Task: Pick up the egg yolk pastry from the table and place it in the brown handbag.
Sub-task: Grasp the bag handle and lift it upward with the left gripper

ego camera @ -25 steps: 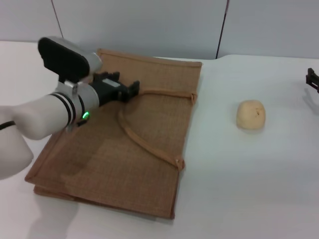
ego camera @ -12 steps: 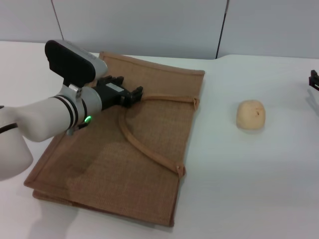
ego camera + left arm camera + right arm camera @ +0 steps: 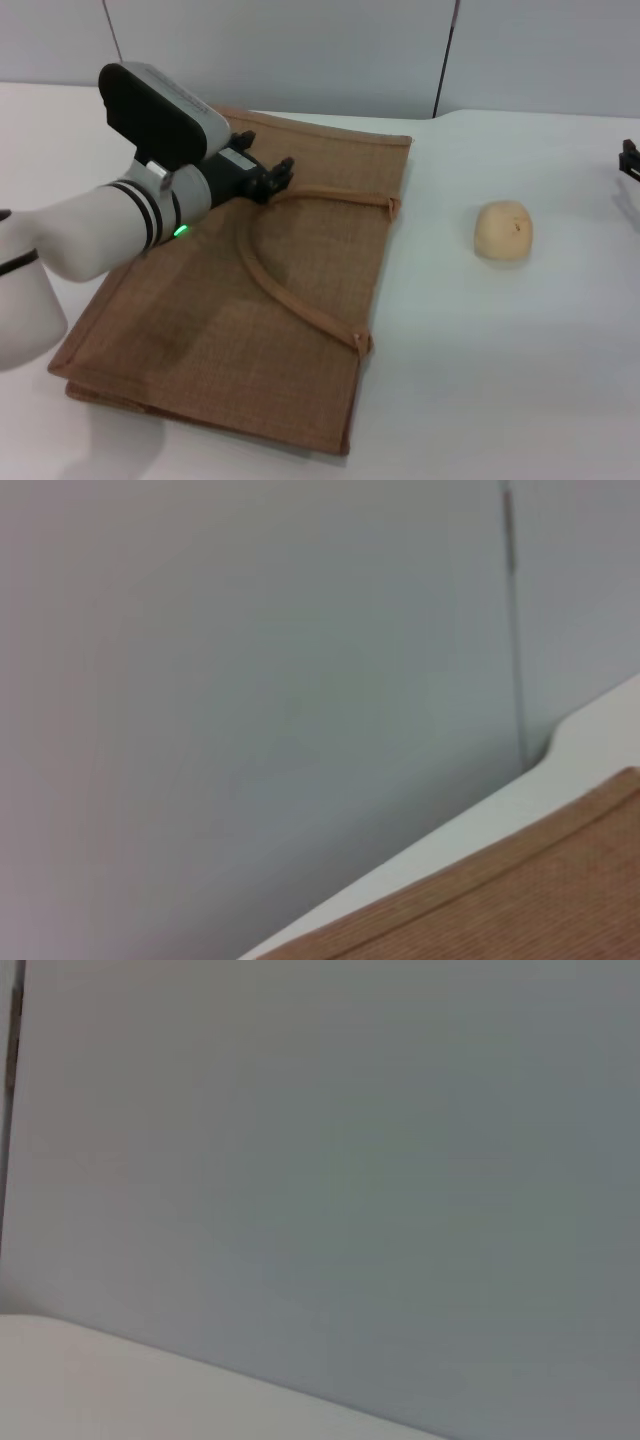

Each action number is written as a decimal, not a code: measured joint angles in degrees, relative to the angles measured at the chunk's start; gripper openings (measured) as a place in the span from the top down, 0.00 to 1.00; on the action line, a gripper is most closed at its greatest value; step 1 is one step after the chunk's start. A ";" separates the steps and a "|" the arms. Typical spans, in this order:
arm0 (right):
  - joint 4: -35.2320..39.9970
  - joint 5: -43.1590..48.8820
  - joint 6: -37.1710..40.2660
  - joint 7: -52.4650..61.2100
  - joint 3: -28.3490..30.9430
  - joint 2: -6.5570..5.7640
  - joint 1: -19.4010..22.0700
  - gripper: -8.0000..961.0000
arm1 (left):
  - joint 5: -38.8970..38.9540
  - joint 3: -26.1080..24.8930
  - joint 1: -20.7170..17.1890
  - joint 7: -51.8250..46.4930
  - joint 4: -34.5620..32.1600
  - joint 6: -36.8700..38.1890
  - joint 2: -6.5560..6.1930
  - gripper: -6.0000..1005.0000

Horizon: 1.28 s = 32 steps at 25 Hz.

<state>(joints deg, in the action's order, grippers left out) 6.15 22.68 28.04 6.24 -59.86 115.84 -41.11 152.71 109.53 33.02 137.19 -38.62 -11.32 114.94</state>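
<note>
The brown handbag [image 3: 250, 300] lies flat on the white table [image 3: 500, 380], left of centre in the head view. My left gripper [image 3: 277, 177] sits over the bag's far part, part open where the upper rope handle [image 3: 330, 196] starts. The egg yolk pastry [image 3: 503, 231] rests on the table to the right of the bag, apart from both grippers. Only a small black part of my right gripper [image 3: 630, 160] shows at the right edge of the head view, well away from the pastry. The left wrist view shows an edge of the bag [image 3: 520, 900].
A grey wall [image 3: 300, 50] with a dark vertical seam [image 3: 445, 60] stands behind the table's far edge. Bare white table lies around the pastry and in front of the bag. The right wrist view shows only wall and a strip of table [image 3: 100, 1380].
My left arm has risen and swung a little to the right at the handle. The bag's far right corner has shifted slightly. The pastry has not moved.
</note>
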 joint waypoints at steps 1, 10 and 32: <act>0.00 0.00 0.00 0.00 0.00 0.00 0.03 0.08 | -0.78 0.34 -1.03 -0.12 -1.66 0.01 0.00 0.36; 0.13 0.05 -1.19 0.00 0.00 -0.04 0.11 0.08 | -3.55 3.86 -6.29 -0.84 -9.78 2.57 -0.09 0.36; 0.27 0.09 -1.41 0.00 0.00 -0.09 -0.21 0.08 | -3.32 8.70 -4.12 -12.17 -7.72 6.59 0.51 0.38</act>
<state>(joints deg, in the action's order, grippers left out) 6.42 22.77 26.62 6.24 -59.86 115.75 -41.32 149.39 118.23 28.90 125.02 -46.34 -4.74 115.45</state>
